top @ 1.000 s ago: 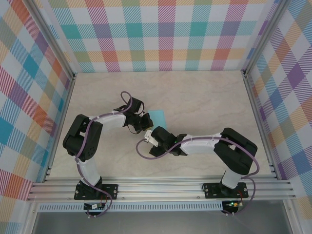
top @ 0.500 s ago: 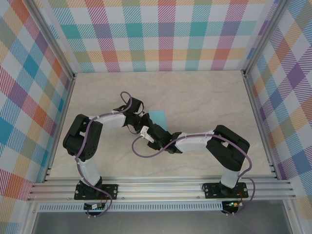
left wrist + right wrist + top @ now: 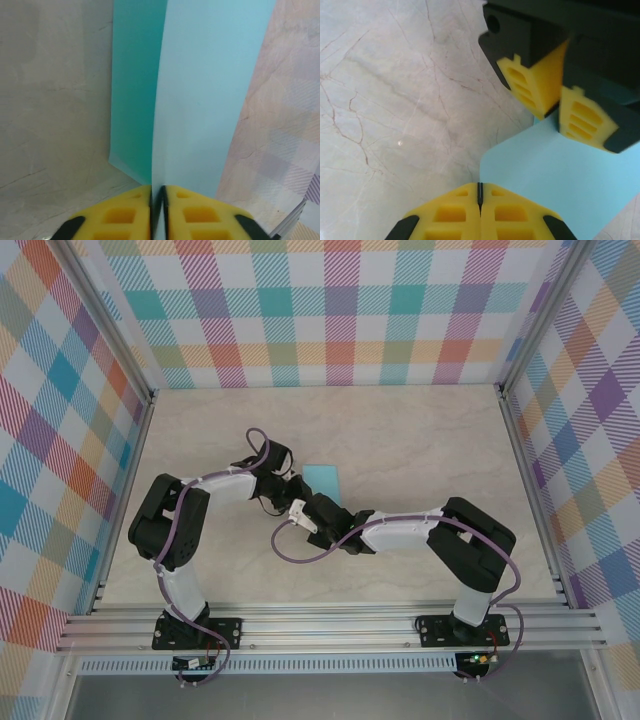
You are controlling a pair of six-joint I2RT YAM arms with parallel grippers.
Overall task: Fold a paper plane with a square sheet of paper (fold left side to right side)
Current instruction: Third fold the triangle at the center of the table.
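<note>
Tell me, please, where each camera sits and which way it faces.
Top view: above and behind the arms, looking down on the table; both arms show, left claw and right claw meeting at the paper.
Left wrist: on the left arm, looking along its yellow fingers, slightly open around the paper.
Right wrist: on the right arm, looking past its closed claw at the left claw.
Shared: both wrist views show the paper.

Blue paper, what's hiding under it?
The pale marble table lies under the blue paper. A darker layer of the same sheet peeks out beneath the top layer. Whatever sits directly below is covered.
</note>
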